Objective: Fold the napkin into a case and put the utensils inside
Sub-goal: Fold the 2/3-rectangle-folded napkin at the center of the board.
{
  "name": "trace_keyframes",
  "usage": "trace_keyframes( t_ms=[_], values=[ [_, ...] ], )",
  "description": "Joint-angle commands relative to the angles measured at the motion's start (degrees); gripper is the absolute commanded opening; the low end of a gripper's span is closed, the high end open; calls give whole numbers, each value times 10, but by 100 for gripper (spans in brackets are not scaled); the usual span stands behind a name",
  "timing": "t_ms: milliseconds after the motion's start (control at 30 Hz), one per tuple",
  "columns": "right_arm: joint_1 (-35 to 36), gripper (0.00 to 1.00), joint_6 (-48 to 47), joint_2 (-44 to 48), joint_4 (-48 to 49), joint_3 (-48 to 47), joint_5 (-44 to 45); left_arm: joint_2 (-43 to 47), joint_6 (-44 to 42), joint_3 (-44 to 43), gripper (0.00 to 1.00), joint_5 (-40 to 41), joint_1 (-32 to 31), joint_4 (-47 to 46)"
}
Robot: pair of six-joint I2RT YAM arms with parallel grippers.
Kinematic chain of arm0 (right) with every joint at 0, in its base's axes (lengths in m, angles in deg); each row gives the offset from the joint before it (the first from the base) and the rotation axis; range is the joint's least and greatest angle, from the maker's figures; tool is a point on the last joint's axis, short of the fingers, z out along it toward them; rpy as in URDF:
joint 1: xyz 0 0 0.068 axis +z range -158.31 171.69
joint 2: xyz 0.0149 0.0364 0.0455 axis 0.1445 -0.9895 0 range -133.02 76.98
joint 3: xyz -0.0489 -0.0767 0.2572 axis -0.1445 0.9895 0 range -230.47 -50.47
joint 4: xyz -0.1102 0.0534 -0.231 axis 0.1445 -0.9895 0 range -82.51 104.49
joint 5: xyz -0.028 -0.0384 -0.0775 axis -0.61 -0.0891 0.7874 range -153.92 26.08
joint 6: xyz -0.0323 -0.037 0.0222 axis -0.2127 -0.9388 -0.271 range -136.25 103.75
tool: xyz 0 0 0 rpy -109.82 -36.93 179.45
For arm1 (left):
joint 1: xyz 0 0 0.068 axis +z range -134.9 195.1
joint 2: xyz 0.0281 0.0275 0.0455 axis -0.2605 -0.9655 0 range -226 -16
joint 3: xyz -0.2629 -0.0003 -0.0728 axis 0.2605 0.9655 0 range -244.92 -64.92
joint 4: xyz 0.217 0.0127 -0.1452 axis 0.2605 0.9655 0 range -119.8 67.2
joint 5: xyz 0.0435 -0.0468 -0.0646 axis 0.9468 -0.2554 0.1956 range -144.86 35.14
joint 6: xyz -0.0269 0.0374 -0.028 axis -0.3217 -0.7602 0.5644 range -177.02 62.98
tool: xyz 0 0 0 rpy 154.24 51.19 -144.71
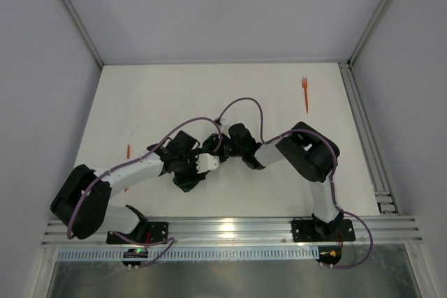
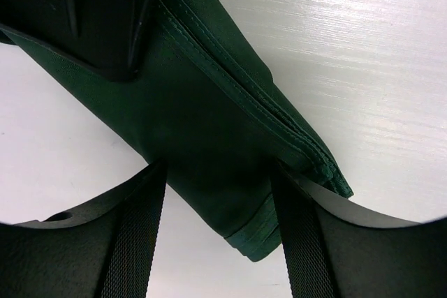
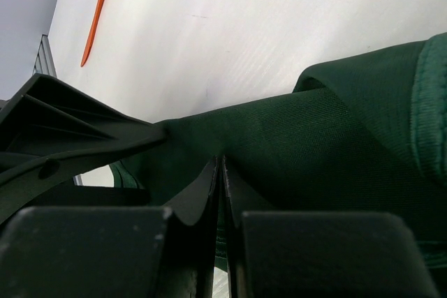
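Napkin (image 2: 209, 123), dark green and folded into a narrow layered strip, lies on the white surface (image 1: 209, 95) near its middle, beneath both wrists. Left tool (image 2: 216, 172) stands open, one finger on each side of the strip near its end. Right tool (image 3: 218, 165) is closed tight, pinching a fold of the cloth. Orange fork (image 1: 306, 94) lies at the far right; second orange utensil (image 1: 128, 153) lies near the left arm.

The white bench (image 1: 174, 95) is flat. An orange fork (image 1: 305, 92) lies near the far right corner. Another thin orange piece (image 1: 128, 153) lies near the left edge, well apart from the fork. A folded, dark green napkin (image 2: 209, 137) lies in the middle.
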Motion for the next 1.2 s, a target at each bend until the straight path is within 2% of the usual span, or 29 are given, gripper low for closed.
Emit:
trace_keyframes(
  t_ms=[0,167,267,333,367,467,533,567,633,700,767,800,1167],
  values=[
    [-3,7,-11,-7,-54,19,19,-26,-14,6,63,35,-6,-35],
    [-5,7,-12,-6,-54,20,19,-50,-31,7,64,-5,-5,-3],
    [-8,7,-12,-5,-54,21,19,-60,-31,9,62,14,-9,-1],
    [-9,7,-14,-4,-54,22,17,-73,-28,12,51,31,-10,-12],
    [-8,8,-14,-2,-54,22,17,-75,-25,13,40,32,-10,-17],
    [-9,7,-17,1,-56,24,16,-65,-8,13,28,38,-11,-31],
    [-10,8,-17,3,-56,25,16,-51,4,14,25,45,-10,-40],
    [-10,7,-18,3,-55,26,15,-35,7,16,18,49,-11,-51],
    [-12,7,-18,3,-55,26,14,-21,16,20,13,54,-10,-61],
    [-12,7,-18,5,-56,26,12,0,18,21,18,49,-11,-58],
    [-13,7,-20,7,-58,26,12,8,18,13,32,39,-10,-43],
    [-13,7,-20,7,-59,26,12,11,17,13,34,42,-10,-34],
    [-17,7,-22,12,-57,29,9,12,12,9,30,68,-10,-50]
  ],
)
